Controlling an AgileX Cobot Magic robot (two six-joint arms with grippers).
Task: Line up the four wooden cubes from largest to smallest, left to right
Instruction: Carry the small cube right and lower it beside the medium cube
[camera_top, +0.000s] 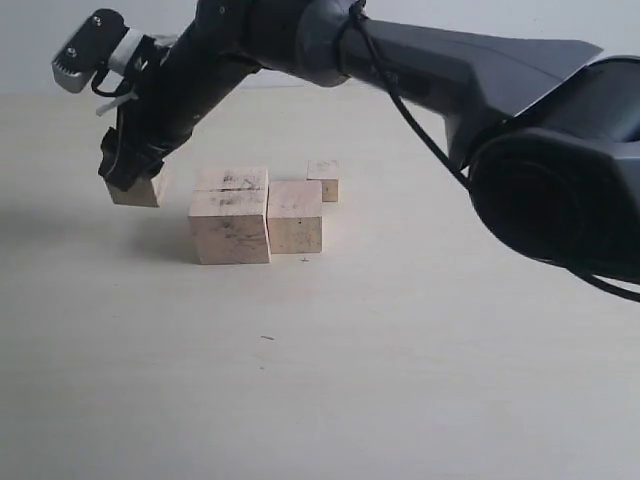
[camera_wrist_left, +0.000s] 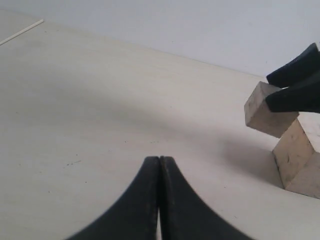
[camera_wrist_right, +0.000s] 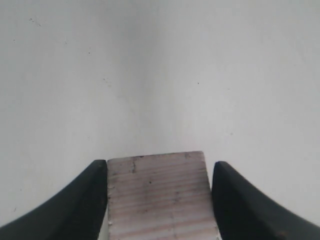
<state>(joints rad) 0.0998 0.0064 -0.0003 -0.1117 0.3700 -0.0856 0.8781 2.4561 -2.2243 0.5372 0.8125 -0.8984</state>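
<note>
There are four wooden cubes in all. Three stand on the desk (camera_top: 400, 380). The biggest cube (camera_top: 230, 225) has dark scribbles and a groove line on top. A second cube (camera_top: 295, 215) touches its right side, their front faces nearly flush. A little cube (camera_top: 323, 180) sits behind the second one, near its back right corner.

The fourth cube (camera_top: 137, 190) is gripped between the right fingers (camera_wrist_right: 82, 205). It is just left of the biggest cube and apart from it, tilted, and seemingly lifted a little off the desk. The left fingers (camera_wrist_left: 140, 200) are pressed together with nothing between them, high over bare desk and pointing toward the gripped cube.

Only one arm shows in the exterior view. This right arm (camera_top: 450, 70) reaches across from right to left, and its bulk fills the upper right. There the fingers hide the top of the fourth cube, and the right wrist view cuts off its lower part, so its size against the second cube is hard to judge. Whether the little cube touches the second one cannot be told. The left wrist view cuts the biggest cube at the picture's edge.

The desk lies open in front of the row, to the left of the gripped cube and to the right of the little cube. Its far edge runs well behind the cubes.
</note>
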